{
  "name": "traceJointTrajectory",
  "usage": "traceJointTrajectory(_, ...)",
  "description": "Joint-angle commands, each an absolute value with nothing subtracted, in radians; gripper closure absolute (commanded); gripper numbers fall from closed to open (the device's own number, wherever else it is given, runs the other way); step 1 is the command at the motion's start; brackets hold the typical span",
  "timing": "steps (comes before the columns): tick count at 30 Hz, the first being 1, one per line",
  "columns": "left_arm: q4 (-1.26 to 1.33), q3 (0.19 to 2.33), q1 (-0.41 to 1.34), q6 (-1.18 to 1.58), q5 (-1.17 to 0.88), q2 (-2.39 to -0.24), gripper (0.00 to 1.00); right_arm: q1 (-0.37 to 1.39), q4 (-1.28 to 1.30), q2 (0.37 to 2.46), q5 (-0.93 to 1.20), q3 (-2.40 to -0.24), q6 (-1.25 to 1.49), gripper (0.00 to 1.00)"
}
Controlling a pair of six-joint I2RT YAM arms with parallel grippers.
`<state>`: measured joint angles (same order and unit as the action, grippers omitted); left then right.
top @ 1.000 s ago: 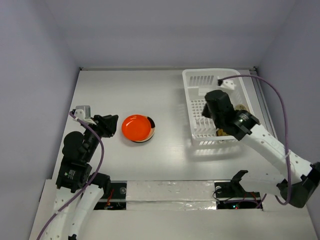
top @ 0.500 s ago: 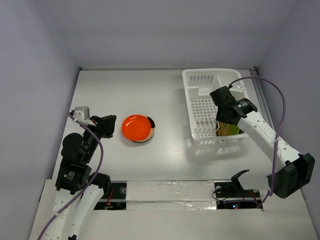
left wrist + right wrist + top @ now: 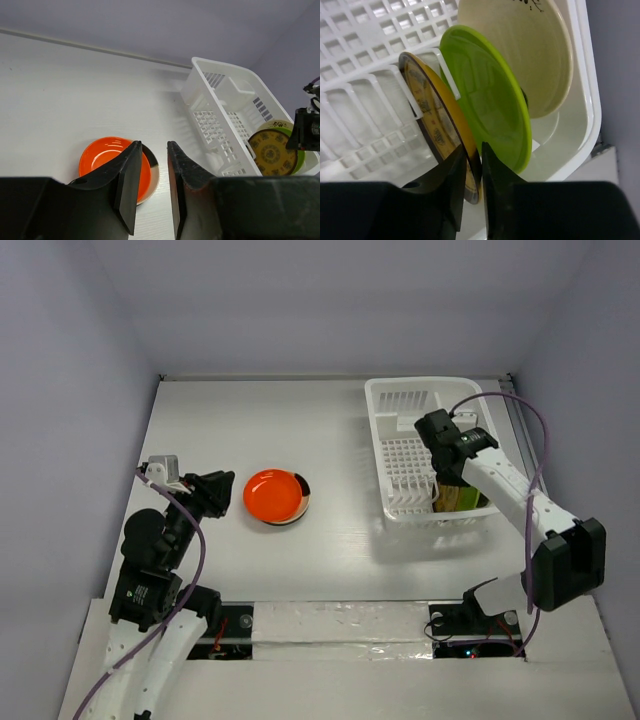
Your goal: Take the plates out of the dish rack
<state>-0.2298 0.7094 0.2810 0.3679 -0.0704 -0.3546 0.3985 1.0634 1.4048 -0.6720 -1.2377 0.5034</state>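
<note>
1. On the desk (image 3: 330, 420) your unloading is partly done. An orange plate (image 3: 272, 496) lies flat, well to the left of the dish rack (image 3: 378, 400). It sits on a second plate (image 3: 304, 502), of which only a pale and dark edge shows.
2. The dish rack stands at the right side of the desk and holds three plates upright among its pegs. I judge that about half of the work is left.
3. From the end wall inward, the three are the cream plate (image 3: 520, 45), the green plate (image 3: 485, 100) and the brown patterned plate (image 3: 425, 110), standing close one behind another.
4. Your right claw (image 3: 473, 150) is down inside the rack, with one finger on each face of the brown patterned plate at its rim. The gap is no wider than the rim, so the claw appears to pinch it.
5. Your left claw (image 3: 153, 147) hangs just beside the orange plate. Its fingers are a little parted and hold nothing.
</note>
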Motion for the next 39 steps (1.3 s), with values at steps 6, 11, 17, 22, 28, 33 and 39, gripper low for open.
traceJointTrajectory(6, -0.195, 0.723, 0.288, 0.365, -0.057, -0.341, 0.74, 0.402, 1.124, 1.437, -0.73, -1.373, 0.433, 0.92)
traceJointTrajectory(11, -0.202, 0.723, 0.298, 0.365, -0.051, -0.331, 0.74, 0.431, 1.172, 1.465, -0.752, -1.439, 0.423, 1.0)
traceJointTrajectory(17, -0.202, 0.723, 0.298, 0.365, -0.049, -0.33, 0.73, 0.482, 1.241, 1.506, -0.807, -1.512, 0.428, 1.0)
traceJointTrajectory(22, -0.204, 0.721, 0.298, 0.365, -0.049, -0.33, 0.73, 0.521, 1.334, 1.485, -0.883, -1.616, 0.478, 1.0)
traceJointTrajectory(28, -0.198, 0.719, 0.298, 0.365, -0.057, -0.342, 0.73, 0.587, 1.272, 1.447, -0.878, -1.796, 0.451, 1.0)
traceJointTrajectory(33, -0.201, 0.719, 0.298, 0.368, -0.049, -0.351, 0.73, 0.765, 0.917, 1.482, -0.688, -1.787, 0.416, 1.0)
traceJointTrajectory(39, -0.206, 0.719, 0.298, 0.368, -0.04, -0.368, 0.73, 0.857, 0.359, 1.574, -0.249, -1.609, 0.518, 1.0)
